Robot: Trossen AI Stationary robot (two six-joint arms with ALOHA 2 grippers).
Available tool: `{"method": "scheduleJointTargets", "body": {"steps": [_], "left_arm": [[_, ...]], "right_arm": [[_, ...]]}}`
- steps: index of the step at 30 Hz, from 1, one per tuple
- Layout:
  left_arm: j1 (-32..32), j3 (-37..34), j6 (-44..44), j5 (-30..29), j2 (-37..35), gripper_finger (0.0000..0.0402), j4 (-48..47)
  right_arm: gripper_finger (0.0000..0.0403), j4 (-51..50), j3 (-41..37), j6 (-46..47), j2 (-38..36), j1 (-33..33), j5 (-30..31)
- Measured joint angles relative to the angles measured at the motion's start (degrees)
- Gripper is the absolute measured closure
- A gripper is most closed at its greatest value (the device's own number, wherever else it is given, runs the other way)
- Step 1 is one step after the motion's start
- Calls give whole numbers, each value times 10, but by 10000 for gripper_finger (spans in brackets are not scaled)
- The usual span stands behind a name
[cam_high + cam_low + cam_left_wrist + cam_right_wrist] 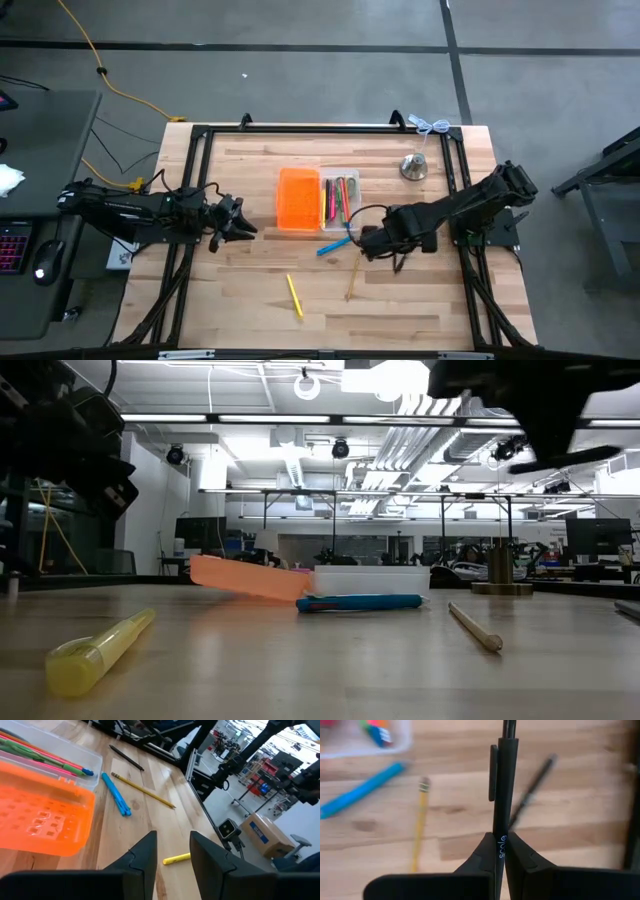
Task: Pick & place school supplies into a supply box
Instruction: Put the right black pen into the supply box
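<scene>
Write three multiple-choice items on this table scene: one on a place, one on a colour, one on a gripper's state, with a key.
1. Where does the blue marker lie?
A. inside the clear tray
B. on the table beside the clear tray
C. on the orange lid

2. What colour is the highlighter lying alone toward the table's front edge?
A. yellow
B. pink
C. green

3. What is the right gripper doing?
A. open over the bell
B. shut on nothing
C. shut on a black pen

Key: 1 B, the high view shows it on bare wood at the tray's corner. 2 A, it is yellow in the high and low views. 3 C, the right wrist view shows the fingers clamped on the pen.
</scene>
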Motion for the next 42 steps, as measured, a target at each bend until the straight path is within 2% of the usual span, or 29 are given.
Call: {"method": "scheduleJointTargets", "body": {"steps": [8,20,31,42], "left_arm": [[0,0,-2,8,0,257,0],[0,0,-3,27,0,257,0],[0,0,-15,53,0,257,-17],[0,0,-15,56,0,257,-18]], "right_arm": [[403,125,0,-69,0,-21,90],[403,295,0,-178,0,-35,182],[403,437,0,-280,0,-35,232],[403,556,0,-384,0,-35,243]]}}
